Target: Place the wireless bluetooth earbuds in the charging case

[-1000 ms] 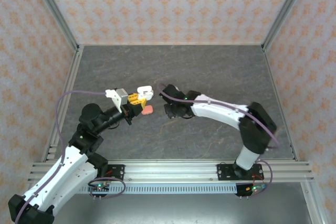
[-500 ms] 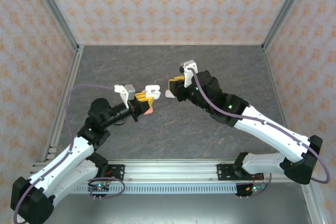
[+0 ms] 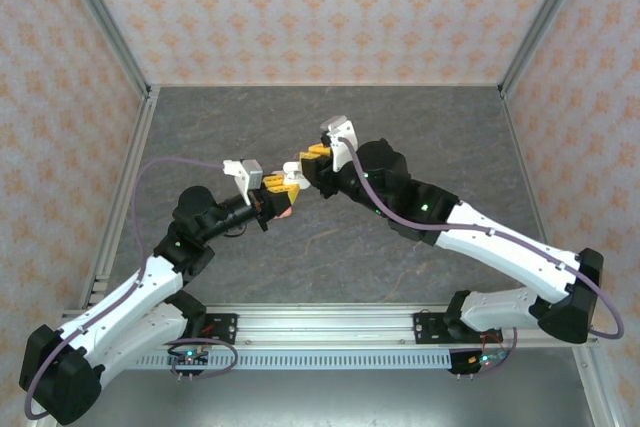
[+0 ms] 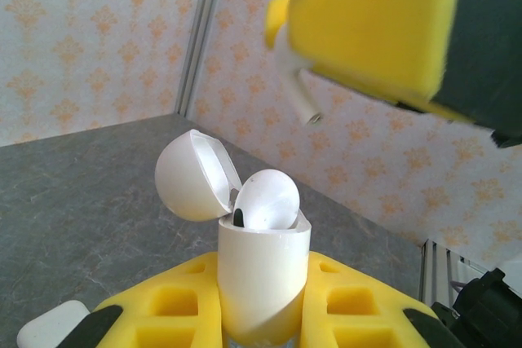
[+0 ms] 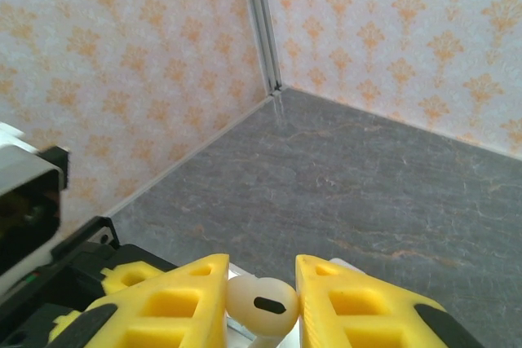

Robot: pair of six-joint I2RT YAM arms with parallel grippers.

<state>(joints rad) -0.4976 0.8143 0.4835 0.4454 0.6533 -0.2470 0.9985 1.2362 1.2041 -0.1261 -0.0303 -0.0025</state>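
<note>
My left gripper [image 4: 261,309] is shut on a white charging case [image 4: 263,270], held upright with its lid [image 4: 192,175] flipped open. One white earbud [image 4: 267,199] sits in the case's mouth. My right gripper [image 5: 261,284] is shut on a second white earbud [image 5: 261,306], pinched by its head between the yellow fingers [image 5: 175,303]. In the left wrist view that earbud's stem [image 4: 298,94] pokes out below the right gripper's yellow finger [image 4: 367,22], above and to the right of the case. In the top view the left gripper [image 3: 278,187] and the right gripper [image 3: 313,159] almost meet at the case [image 3: 291,171].
A coral-pink item [image 3: 285,212] lies on the grey table [image 3: 420,137] just under the left gripper. Another white closed case [image 4: 49,328] rests on the table near the left gripper. Patterned walls and metal frame posts [image 3: 110,32] enclose the table on three sides.
The right arm has swung out and brought its earbud leftward to just above the open case. The left gripper has shifted slightly right with the case.
</note>
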